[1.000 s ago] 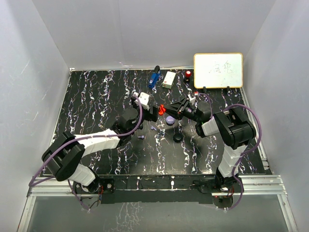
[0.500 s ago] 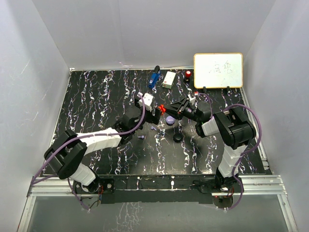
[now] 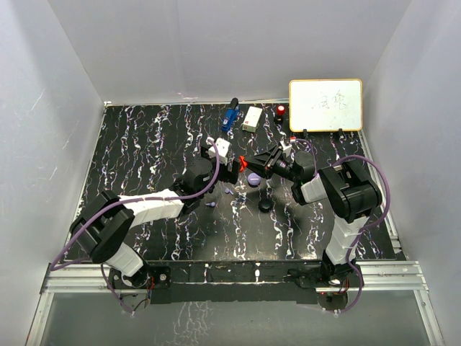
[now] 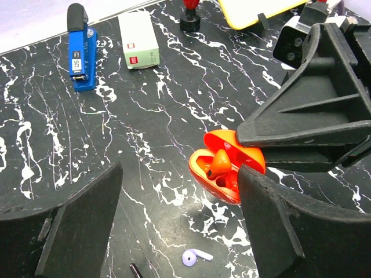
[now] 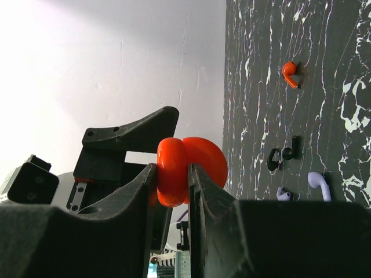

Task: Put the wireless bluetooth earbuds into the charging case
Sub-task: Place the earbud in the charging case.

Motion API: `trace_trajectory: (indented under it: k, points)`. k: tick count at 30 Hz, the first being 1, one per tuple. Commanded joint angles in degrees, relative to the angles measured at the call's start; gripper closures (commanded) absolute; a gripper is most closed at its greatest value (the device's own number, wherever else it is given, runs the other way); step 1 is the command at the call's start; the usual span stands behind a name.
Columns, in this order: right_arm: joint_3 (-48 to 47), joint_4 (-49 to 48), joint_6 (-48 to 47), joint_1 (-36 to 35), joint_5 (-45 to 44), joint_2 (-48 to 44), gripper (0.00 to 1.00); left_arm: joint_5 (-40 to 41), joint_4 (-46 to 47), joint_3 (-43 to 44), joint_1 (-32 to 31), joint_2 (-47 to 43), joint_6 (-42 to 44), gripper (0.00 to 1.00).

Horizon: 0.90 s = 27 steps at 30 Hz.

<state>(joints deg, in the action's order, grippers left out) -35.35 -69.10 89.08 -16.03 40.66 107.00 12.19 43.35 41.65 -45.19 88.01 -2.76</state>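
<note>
1. The red case is shown with its lid open, clamped between the closed jaws of the right pincer. It appears to be held well above the tabletop, near the middle.
2. One red bud is seen inside the case. It appears to stand proud of its well, so full seating cannot be confirmed.
3. The left pincer is spread wide and carries nothing. It is pointed at the case mouth, and no contact with the case can be made out.
4. A second red bud lies loose on the tabletop, well apart from the case. Lavender buds and black buds also lie loose there.
5. The step in hand is judged to be the completion of the red pair. The seated bud should first be pressed flush with a light touch from one finger.
6. The loose bud should be gripped by its head, with the stem left free and pointed toward the empty well.
7. The case should be held steady, with its mouth turned toward the approaching pincer.
8. The bud should be lowered along the line of the well and released only once it sits flush.
9. Buds of the other colours should be left for their own cases.
</note>
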Motion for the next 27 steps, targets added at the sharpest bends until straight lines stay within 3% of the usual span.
trace_trajectory:
  k: [1, 27]
  points:
    - [-1.13, -3.85, 0.22, -0.11, 0.03, -0.13, 1.00, 2.49, 1.71, 2.07, -0.25, 0.56, 0.83, 0.21]
    - [-0.70, -3.94, 0.22, -0.14, -0.15, -0.11, 1.00, 6.66, 6.03, -0.15, -0.25, -1.04, 0.42, 0.21]
